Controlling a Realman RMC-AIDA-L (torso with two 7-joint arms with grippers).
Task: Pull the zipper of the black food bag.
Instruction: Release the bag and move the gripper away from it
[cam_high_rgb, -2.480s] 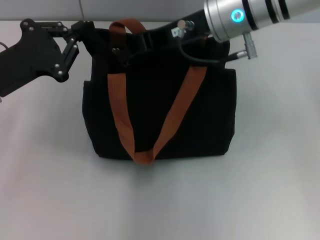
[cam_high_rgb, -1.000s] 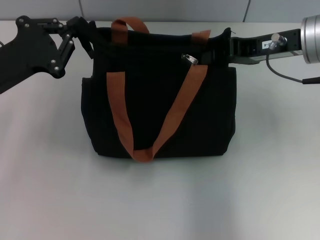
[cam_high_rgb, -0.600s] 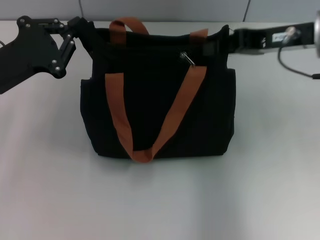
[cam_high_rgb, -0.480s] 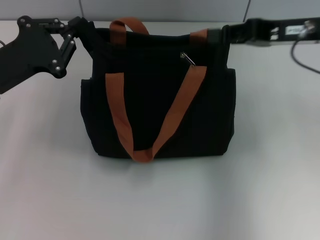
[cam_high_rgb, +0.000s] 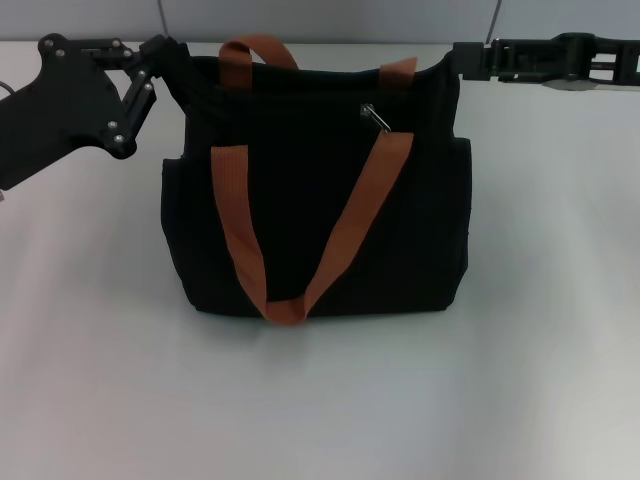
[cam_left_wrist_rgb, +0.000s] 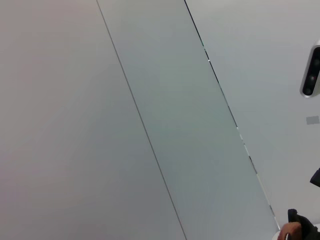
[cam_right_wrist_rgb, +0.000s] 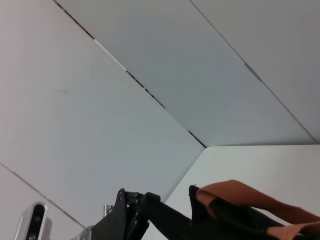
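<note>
The black food bag (cam_high_rgb: 315, 190) stands upright near the far edge of the table (cam_high_rgb: 320, 400), with the zipper (cam_high_rgb: 376, 117) lying on its top toward the right. The left hand (cam_high_rgb: 165, 60) seems pressed together on the bag's top left corner. The right hand (cam_high_rgb: 465, 57) sits at the top right corner; whether it is spread or closed I cannot tell.

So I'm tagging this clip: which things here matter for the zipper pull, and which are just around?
Job:
- bag
- zipper, on the bag's top edge
- left hand, at the bag's left top corner
- right hand, at the right top corner

Just around:
- table
- wall panels
</note>
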